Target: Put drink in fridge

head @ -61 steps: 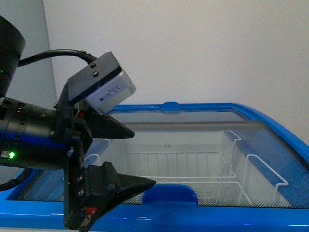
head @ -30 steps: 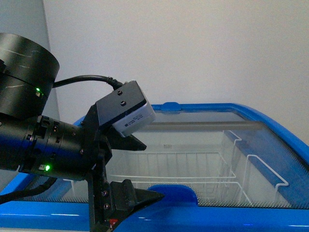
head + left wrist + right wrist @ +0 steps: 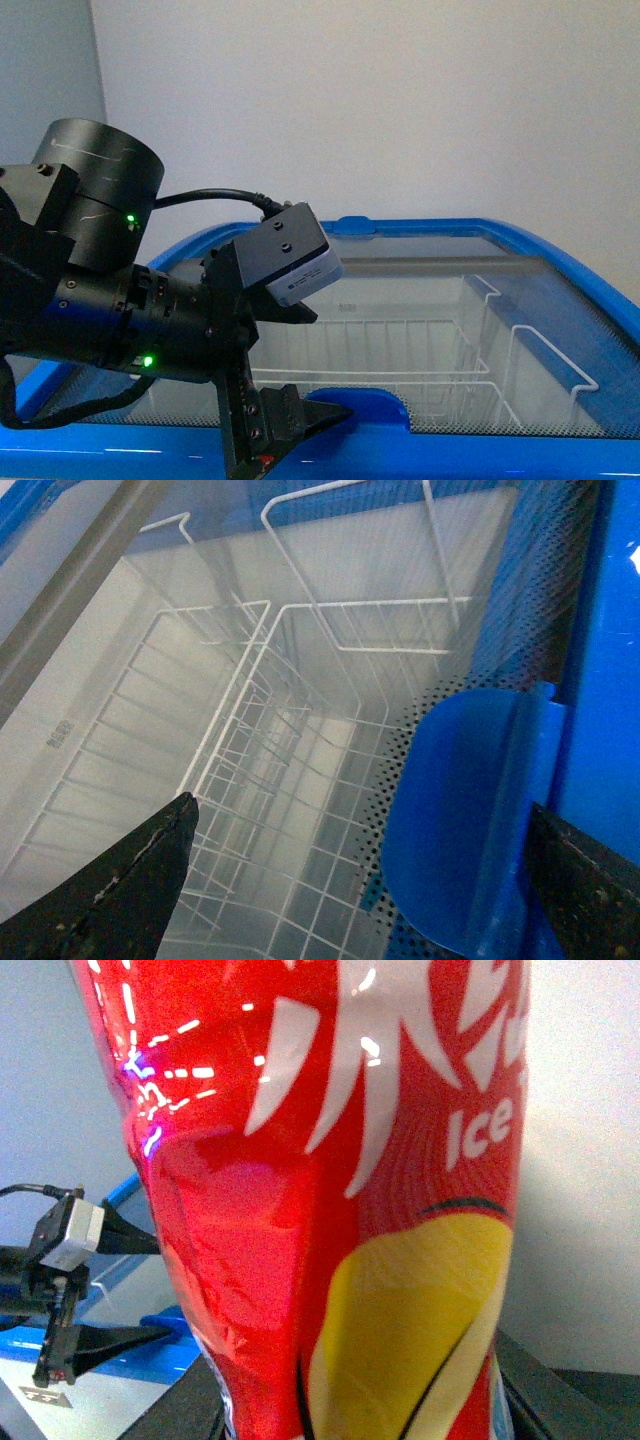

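The fridge (image 3: pixel 560 255) is a white chest cooler with a blue rim and a sliding glass lid. A blue lid handle (image 3: pixel 362 404) sits at its near edge, and a white wire basket (image 3: pixel 400 350) shows through the glass. My left gripper (image 3: pixel 315 362) is open, its jaws standing just above the glass beside the handle. In the left wrist view, the handle (image 3: pixel 470 820) lies between the black fingertips (image 3: pixel 130 880), with the basket (image 3: pixel 270 780) below. My right gripper (image 3: pixel 360 1415) is shut on the drink (image 3: pixel 300 1160), whose red and yellow label fills the right wrist view.
A plain white wall stands behind the fridge. The left arm's black body (image 3: pixel 90 300) fills the left of the front view. The right wrist view also shows the left gripper (image 3: pixel 90 1290) over the fridge's blue rim (image 3: pixel 165 1345).
My left arm has moved right and down, bringing its open jaws lower and nearer to the blue lid handle. More of the arm's body now shows.
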